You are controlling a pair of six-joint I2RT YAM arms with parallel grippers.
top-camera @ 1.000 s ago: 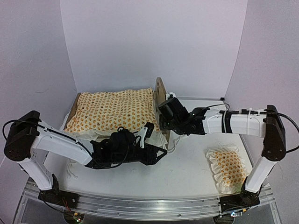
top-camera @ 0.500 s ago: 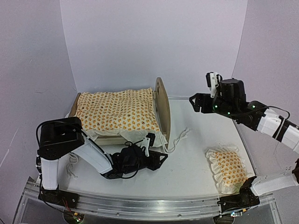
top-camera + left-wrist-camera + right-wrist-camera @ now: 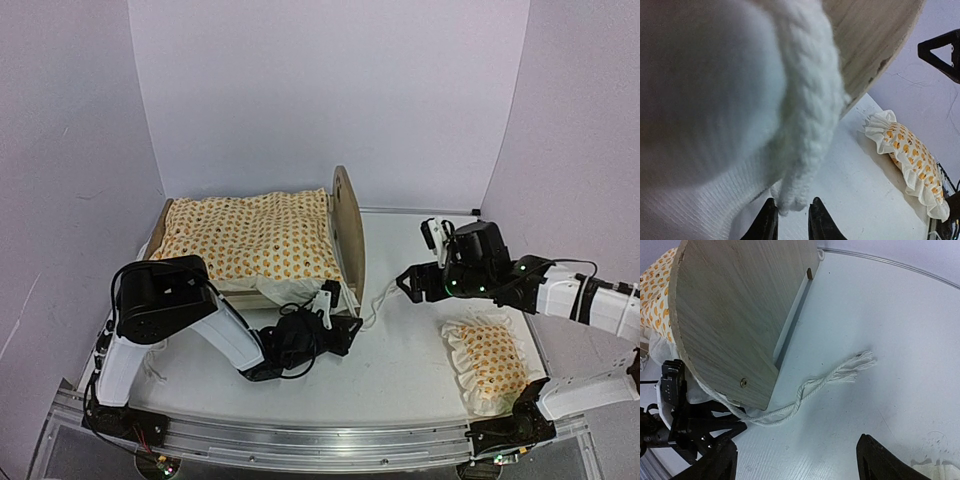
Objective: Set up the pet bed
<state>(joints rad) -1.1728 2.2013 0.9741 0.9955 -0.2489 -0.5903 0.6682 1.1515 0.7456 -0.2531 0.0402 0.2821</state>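
The pet bed [image 3: 345, 230] stands at the left with an orange-patterned quilt [image 3: 245, 240] spread over it. Its wooden end board [image 3: 735, 310] faces the right arm. A white twisted cord [image 3: 830, 382] runs from under the bed's near right corner out onto the table. My left gripper [image 3: 792, 222] is low at that corner. Its jaws stand narrowly apart with a bend of the cord between the tips, touching one finger. My right gripper [image 3: 797, 462] hovers wide open above the table to the right of the cord, holding nothing.
A small ruffled pillow [image 3: 490, 360] with the same orange pattern lies at the near right of the table, also in the left wrist view [image 3: 907, 150]. White walls close in the back and sides. The left arm [image 3: 215, 325] lies along the bed's near side.
My right gripper let go at the end board, opened, swung up and right, then came down near the cord. My left gripper came down at the bed's corner and its jaws narrowed.
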